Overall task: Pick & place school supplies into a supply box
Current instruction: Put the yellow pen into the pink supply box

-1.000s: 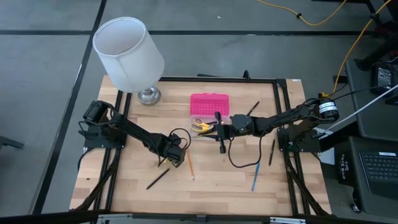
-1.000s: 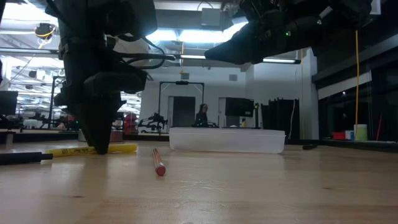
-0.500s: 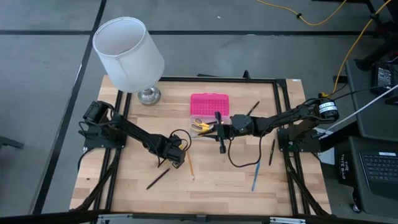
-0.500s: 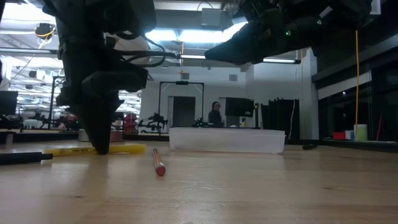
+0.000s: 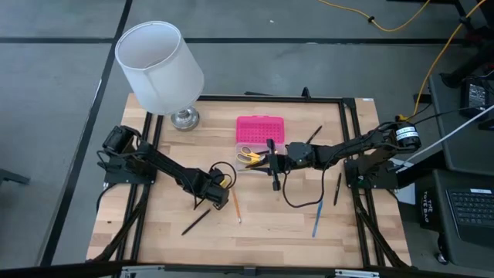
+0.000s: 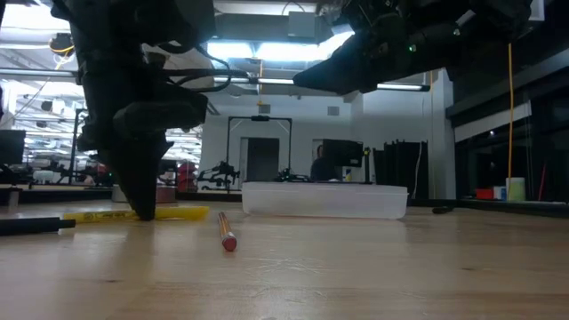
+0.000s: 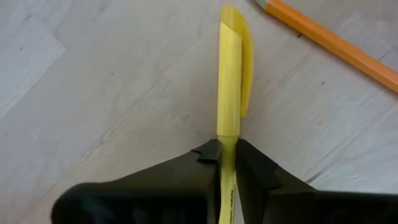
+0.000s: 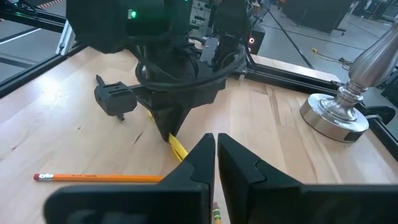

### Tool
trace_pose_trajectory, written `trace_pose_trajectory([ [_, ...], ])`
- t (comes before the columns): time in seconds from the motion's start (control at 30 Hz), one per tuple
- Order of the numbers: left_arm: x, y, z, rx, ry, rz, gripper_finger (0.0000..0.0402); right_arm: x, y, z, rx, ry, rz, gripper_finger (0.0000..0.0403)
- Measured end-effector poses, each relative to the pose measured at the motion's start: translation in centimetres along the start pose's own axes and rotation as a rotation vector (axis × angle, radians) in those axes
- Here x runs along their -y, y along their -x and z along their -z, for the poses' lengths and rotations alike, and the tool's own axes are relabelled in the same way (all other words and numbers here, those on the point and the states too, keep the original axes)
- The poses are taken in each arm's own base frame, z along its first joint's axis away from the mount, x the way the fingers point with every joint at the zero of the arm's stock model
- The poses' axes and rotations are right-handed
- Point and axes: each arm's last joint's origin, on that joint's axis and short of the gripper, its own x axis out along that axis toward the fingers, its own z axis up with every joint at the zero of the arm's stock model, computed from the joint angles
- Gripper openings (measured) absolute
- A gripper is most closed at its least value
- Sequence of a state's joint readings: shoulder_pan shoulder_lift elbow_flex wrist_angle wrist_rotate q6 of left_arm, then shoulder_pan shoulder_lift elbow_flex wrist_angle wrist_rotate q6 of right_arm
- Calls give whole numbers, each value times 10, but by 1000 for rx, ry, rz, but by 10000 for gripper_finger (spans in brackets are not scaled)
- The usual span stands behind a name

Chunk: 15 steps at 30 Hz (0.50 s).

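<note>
A yellow pen (image 7: 229, 81) lies flat on the wooden table, and my left gripper (image 7: 227, 155) is shut on it near the table's middle (image 5: 219, 194). An orange pencil (image 5: 235, 207) lies just beside it. The supply box (image 5: 251, 150) is clear, with its pink lid (image 5: 260, 127) open, and yellow scissors (image 5: 248, 155) lie inside. My right gripper (image 8: 215, 152) hovers shut beside the box (image 5: 268, 158), with nothing between its fingers. My left gripper pinches the yellow pen's barrel (image 7: 227, 142), just behind the capped end, between its two fingers. The fingers (image 6: 142, 200) come steeply from above and lie across the pen. The pen (image 6: 133, 214) rests along its length on the table.
A white-shaded lamp (image 5: 160, 66) stands at the far left, its metal base (image 8: 339, 115) on the table. Black pens (image 5: 195, 222) (image 5: 337, 188) (image 5: 314, 135) and a blue pen (image 5: 316, 218) lie scattered. A black pen (image 6: 31, 226) lies near the low camera.
My left gripper has shut on the yellow pen without leaving its place. The pen has slid a little along the table, staying flat. My right arm has kept still.
</note>
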<state>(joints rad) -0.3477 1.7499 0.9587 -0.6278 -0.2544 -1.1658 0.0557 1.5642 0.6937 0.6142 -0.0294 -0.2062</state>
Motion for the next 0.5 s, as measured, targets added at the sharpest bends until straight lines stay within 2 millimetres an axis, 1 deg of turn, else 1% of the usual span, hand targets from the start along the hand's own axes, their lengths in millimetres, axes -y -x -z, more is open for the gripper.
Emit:
trace_pose_trajectory([
  [0.2, -1, 17, 1, 35, -6, 37, 17, 0, 0, 1, -6, -1, -1, 26],
  [0.5, -6, 32, 6, 51, -52, 27, 17, 0, 0, 1, -6, -19, -2, 26],
])
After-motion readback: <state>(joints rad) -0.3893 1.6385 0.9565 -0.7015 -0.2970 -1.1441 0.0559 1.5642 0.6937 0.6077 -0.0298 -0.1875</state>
